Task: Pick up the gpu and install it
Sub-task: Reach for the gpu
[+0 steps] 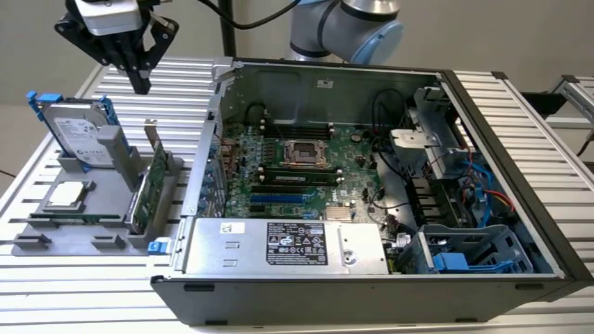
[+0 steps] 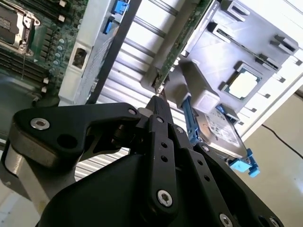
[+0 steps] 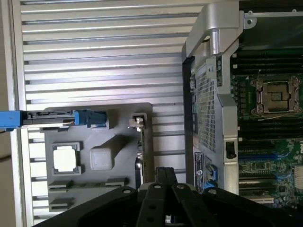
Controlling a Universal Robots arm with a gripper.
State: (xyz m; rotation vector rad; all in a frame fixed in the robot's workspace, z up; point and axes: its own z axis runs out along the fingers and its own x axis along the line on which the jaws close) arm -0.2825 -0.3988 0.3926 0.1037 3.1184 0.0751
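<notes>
Exterior view, from its left: hard drive (image 1: 79, 132) and processor chip (image 1: 67, 195) sit in the grey tray (image 1: 102, 209). The gpu (image 1: 149, 182) stands on edge at the tray's side nearest the computer case (image 1: 278, 299), bracket up, untouched. Above the tray hangs the gripper (image 1: 141, 83), well apart from the gpu, fingers pressed together on nothing. Further right, the expansion slots (image 1: 278, 198) on the motherboard (image 1: 352, 149) look bare. Judged: pickup not begun, install all left

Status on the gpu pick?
Gripper shut, empty, high above the gray holder. Gpu on edge in holder, untouched. Hard drive stands alongside.
</notes>
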